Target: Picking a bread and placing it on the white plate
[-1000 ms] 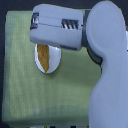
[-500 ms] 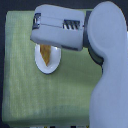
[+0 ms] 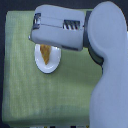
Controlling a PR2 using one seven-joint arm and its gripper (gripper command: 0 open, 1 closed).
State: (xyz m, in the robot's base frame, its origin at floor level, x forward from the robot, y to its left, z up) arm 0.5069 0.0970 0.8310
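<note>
The white plate (image 3: 50, 66) lies on a green cloth, left of centre in the exterior view. On it rests the golden-orange bread (image 3: 46, 55), its upper end hidden under my gripper. My gripper (image 3: 37, 29) is a bulky grey block hanging directly above the plate's upper half, with its tip pointing to the exterior view's left. Its fingers cannot be told apart from above, and whether they touch the bread is hidden.
The green cloth (image 3: 25, 90) covers the table across most of the view. My grey arm (image 3: 107, 75) fills the exterior view's right side from top to bottom. A dark edge runs along the bottom of the cloth.
Almost nothing has moved. The gripper stays over the plate's top, and slightly less of the bread shows below it than a second ago.
</note>
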